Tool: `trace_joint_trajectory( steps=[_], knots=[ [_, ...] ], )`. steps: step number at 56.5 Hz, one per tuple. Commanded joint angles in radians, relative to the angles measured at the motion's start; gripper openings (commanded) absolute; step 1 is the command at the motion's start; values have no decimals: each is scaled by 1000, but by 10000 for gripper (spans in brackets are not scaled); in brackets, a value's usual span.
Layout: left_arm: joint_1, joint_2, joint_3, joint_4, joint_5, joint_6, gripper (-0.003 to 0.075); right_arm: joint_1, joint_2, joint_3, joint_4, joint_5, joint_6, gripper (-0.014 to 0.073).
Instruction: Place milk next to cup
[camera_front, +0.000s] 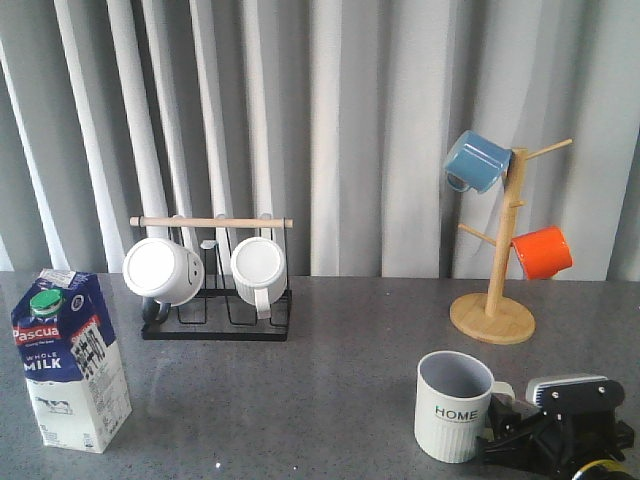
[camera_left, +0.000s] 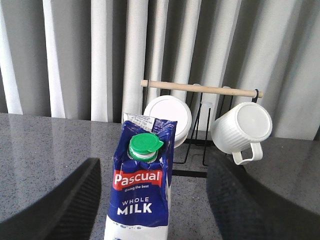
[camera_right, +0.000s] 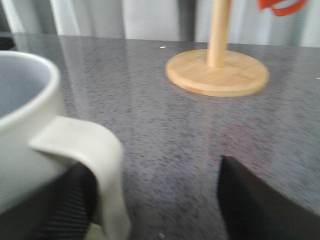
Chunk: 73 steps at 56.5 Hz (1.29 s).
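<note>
The milk (camera_front: 70, 360), a blue-and-white carton with a green cap, stands upright at the table's front left. In the left wrist view the milk (camera_left: 142, 192) stands between the part-open fingers of my left gripper (camera_left: 155, 170), untouched. The left gripper is out of the front view. The cup (camera_front: 452, 405), a ribbed cream mug marked "HOME", stands at the front right. My right gripper (camera_front: 500, 432) is open just to its right. In the right wrist view the cup's handle (camera_right: 97, 165) lies between the fingers of that gripper (camera_right: 154, 165), against one finger (camera_right: 70, 200).
A black wire rack (camera_front: 215, 305) with a wooden bar holds two white mugs (camera_front: 162, 270) at the back left. A wooden mug tree (camera_front: 492, 315) at the back right carries a blue mug (camera_front: 476, 160) and an orange mug (camera_front: 542, 252). Grey curtains hang behind.
</note>
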Motion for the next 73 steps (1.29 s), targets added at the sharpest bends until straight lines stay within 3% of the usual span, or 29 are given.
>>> trace_joint_trajectory(
  steps=[1,9,20,34,50,60,73],
  knots=[
    [-5,-10,-36,-10,-80,0,450,-3,-24,-73,-63,-6,16,307],
    [-5,-10,-36,-10,-80,0,450,18,-40,-107,-64,1,92,-16],
    [-5,-10,-36,-10,-80,0,450,148,-81,-107,-4,-33,96,-4],
    [-5,-10,-36,-10,-80,0,450,361,-30,-177,236,-30,-18,-1],
    [-5,-10,-36,-10,-80,0,450,460,96,-357,436,12,-111,34],
    [-5,-10,-36,-10,-80,0,450,465,110,-374,406,95,-113,134],
    [-5,-10,-36,-10,-80,0,450,465,87,-297,390,85,-107,310]
  ],
)
